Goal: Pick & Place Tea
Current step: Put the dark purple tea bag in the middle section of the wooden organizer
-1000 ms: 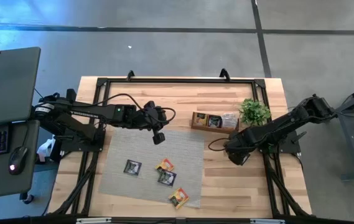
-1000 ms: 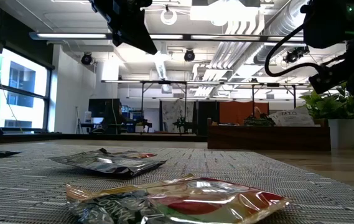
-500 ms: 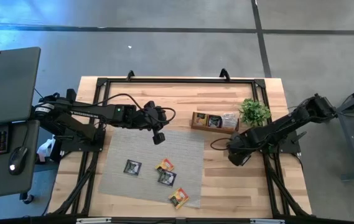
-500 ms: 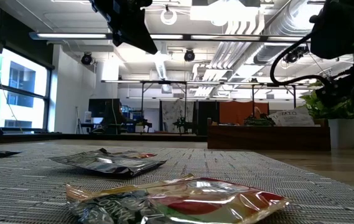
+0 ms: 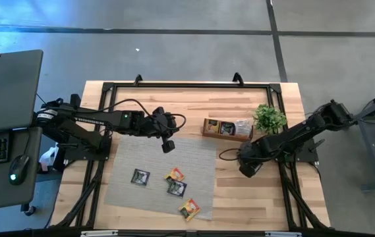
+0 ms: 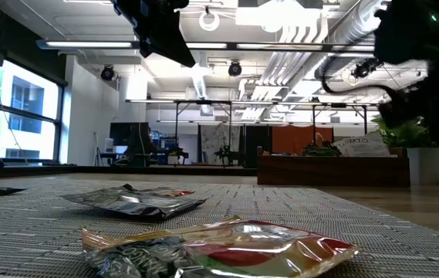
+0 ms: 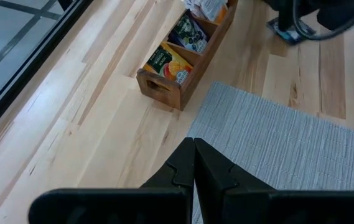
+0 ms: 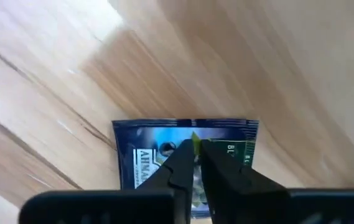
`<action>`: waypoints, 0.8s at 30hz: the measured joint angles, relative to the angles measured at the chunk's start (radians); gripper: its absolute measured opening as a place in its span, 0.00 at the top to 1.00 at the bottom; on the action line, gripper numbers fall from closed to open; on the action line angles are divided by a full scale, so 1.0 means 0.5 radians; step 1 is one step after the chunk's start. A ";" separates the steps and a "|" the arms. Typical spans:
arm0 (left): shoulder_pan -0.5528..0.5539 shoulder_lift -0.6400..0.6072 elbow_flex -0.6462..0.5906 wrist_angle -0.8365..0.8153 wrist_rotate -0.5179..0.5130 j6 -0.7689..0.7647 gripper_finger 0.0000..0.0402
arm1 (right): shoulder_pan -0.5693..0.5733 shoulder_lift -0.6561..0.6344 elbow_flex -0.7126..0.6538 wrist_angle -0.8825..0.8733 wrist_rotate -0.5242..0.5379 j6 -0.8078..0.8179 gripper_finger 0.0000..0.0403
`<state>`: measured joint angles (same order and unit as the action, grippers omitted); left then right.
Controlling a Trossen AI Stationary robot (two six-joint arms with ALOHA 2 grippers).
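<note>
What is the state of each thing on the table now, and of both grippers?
left gripper: shut, empty, raised above the mat's edge.
right gripper: shut, tips over the blue sachet; grip cannot be told.
blue sachet: flat on bare wood.
four sachets: lying loose on the grey mat.
wooden tray: upright, partly filled with sachets.
plant: upright beside the tray.

Both arms (image 5: 101, 122) black, jointed; looping black cables (image 5: 134, 104).
</note>
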<state>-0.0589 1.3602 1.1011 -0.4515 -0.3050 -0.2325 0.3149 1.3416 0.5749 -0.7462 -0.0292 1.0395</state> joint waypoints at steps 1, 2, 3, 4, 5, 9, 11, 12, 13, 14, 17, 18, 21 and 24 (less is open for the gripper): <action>0.000 0.000 0.000 0.000 0.000 0.000 1.00 | 0.000 0.004 0.041 0.010 0.014 -0.042 0.93; 0.000 0.000 0.000 0.000 0.000 0.000 1.00 | 0.000 0.001 0.093 0.027 0.023 -0.091 0.94; 0.000 0.000 0.000 0.000 0.000 0.000 1.00 | 0.000 -0.005 0.142 0.043 0.032 -0.151 0.94; 0.000 0.000 0.000 0.000 -0.001 0.000 1.00 | 0.000 -0.007 0.186 0.044 0.028 -0.210 0.96; 0.000 0.000 0.000 0.000 -0.001 0.000 1.00 | 0.000 -0.007 0.222 0.042 0.024 -0.266 0.97; 0.000 0.000 0.000 0.000 -0.001 0.000 1.00 | 0.001 -0.008 0.330 0.002 0.057 -0.436 0.99; 0.000 0.000 0.000 0.000 0.000 0.000 1.00 | 0.003 -0.009 0.338 -0.027 0.110 -0.444 0.98; 0.000 0.000 0.000 0.000 0.000 0.000 1.00 | 0.004 -0.009 0.328 -0.036 0.123 -0.465 0.96; -0.001 0.000 0.000 -0.001 0.000 0.000 1.00 | 0.004 -0.009 0.313 -0.037 0.139 -0.510 0.94; 0.000 0.000 0.000 -0.001 0.000 0.000 1.00 | 0.004 -0.008 0.294 -0.035 0.153 -0.564 0.92; 0.000 0.000 0.000 0.000 0.000 0.000 1.00 | 0.004 -0.006 0.231 0.005 0.227 -0.755 0.84; 0.000 0.000 0.000 0.000 0.000 0.000 1.00 | 0.004 -0.006 0.210 0.022 0.258 -0.830 0.81; 0.000 0.000 0.000 0.000 0.000 0.000 1.00 | 0.004 -0.006 0.176 0.137 0.452 -1.066 0.72; 0.000 0.000 0.000 0.001 0.000 0.000 1.00 | 0.001 -0.006 0.165 0.266 0.568 -1.194 0.64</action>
<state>-0.0589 1.3602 1.1011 -0.4511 -0.3050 -0.2325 0.3153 1.3388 0.6575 -0.6133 0.2547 0.4425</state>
